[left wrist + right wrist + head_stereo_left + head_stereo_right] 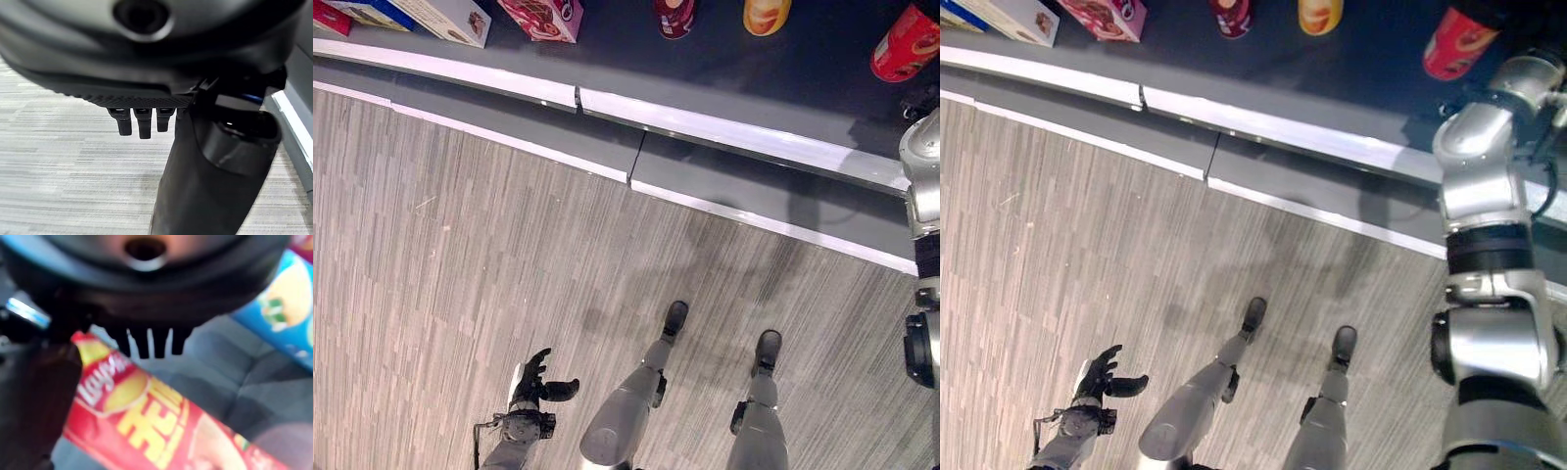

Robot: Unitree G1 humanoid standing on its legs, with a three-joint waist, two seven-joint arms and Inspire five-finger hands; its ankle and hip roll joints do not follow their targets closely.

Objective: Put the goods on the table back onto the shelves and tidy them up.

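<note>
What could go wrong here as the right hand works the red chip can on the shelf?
The right hand has its thumb against the red chip can, which lies tilted; whether the fingers grip it is unclear, so it might slip or roll. A blue chip can sits close behind and could get knocked. The left hand hangs open over the floor, too far to catch anything.

The red cylindrical snack can (161, 431) runs past the picture's edge, perhaps gripped. On the far shelf, the pink cardboard box (543, 18) is cropped.
</note>
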